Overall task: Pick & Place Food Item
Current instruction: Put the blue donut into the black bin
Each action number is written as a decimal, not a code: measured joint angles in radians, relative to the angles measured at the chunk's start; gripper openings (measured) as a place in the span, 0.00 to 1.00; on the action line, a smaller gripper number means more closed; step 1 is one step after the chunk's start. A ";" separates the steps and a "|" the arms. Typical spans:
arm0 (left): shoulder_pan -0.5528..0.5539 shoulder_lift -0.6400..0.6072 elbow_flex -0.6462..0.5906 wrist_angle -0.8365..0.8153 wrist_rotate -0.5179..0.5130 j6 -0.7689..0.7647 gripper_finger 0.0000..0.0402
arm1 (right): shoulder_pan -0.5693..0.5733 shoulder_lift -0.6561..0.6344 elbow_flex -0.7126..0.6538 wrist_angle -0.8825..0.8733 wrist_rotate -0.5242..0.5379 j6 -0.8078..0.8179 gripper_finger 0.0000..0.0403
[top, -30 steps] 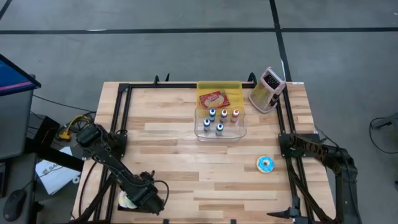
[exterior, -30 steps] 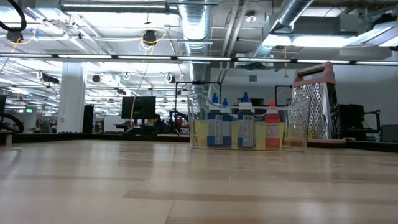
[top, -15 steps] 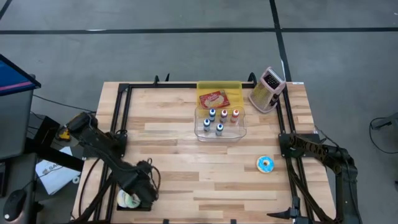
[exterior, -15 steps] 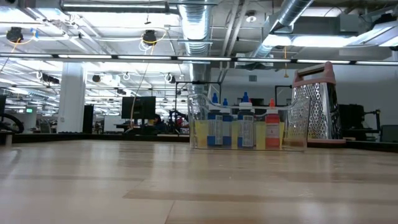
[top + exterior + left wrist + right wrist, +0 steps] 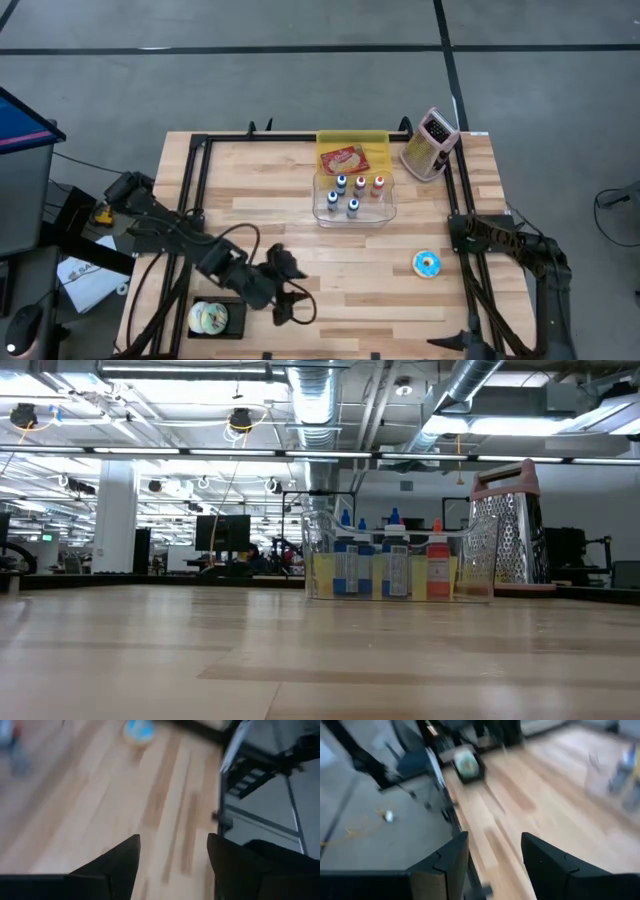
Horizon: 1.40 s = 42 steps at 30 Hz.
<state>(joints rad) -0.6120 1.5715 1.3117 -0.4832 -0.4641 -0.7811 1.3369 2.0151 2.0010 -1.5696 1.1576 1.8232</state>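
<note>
Two pale glazed donuts lie overlapping in a small black tray (image 5: 232, 318) at the table's near left corner; the right wrist view shows the donuts (image 5: 466, 764) there too. A blue-frosted donut (image 5: 427, 264) lies flat on the wood at the right and shows blurred as the blue donut (image 5: 139, 730) in the left wrist view. My left gripper (image 5: 290, 300) hovers right of the tray, open (image 5: 172, 865), with nothing between its fingers. My right gripper (image 5: 436, 351) waits over the table's right edge, open (image 5: 492, 860) and holding nothing.
A clear bin of small bottles (image 5: 353, 197) stands at the far middle, with a yellow bin holding a red packet (image 5: 345, 158) behind it. A metal grater (image 5: 430, 143) stands at the far right. In the low view, the bottle bin (image 5: 395, 565) and the grater (image 5: 510, 525) stand far back.
My left gripper has risen from over the black tray at the near left corner. It has swung toward the table's right and tipped from pointing down to a shallow slant. The pale donuts have stayed in the tray and now show uncovered.
</note>
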 joint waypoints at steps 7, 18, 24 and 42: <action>0.090 0.004 0.000 0.238 0.000 0.466 0.57 | -0.157 -0.001 -0.023 0.000 -0.394 -0.043 0.43; 0.138 0.004 0.000 0.285 0.000 0.777 0.58 | -0.340 -0.183 -0.448 0.001 -0.722 -0.067 0.34; 0.144 0.001 0.000 0.278 0.000 0.827 0.58 | -0.359 -0.414 -0.820 0.281 -0.885 -0.001 0.36; 0.143 -0.157 -0.272 0.478 0.003 0.801 0.58 | -0.598 -0.538 -1.094 0.494 -0.963 -0.259 0.66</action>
<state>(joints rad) -0.4686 1.4149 1.0393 -0.0049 -0.4607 0.0204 0.7389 1.4773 0.9073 -1.0758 0.1944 1.5644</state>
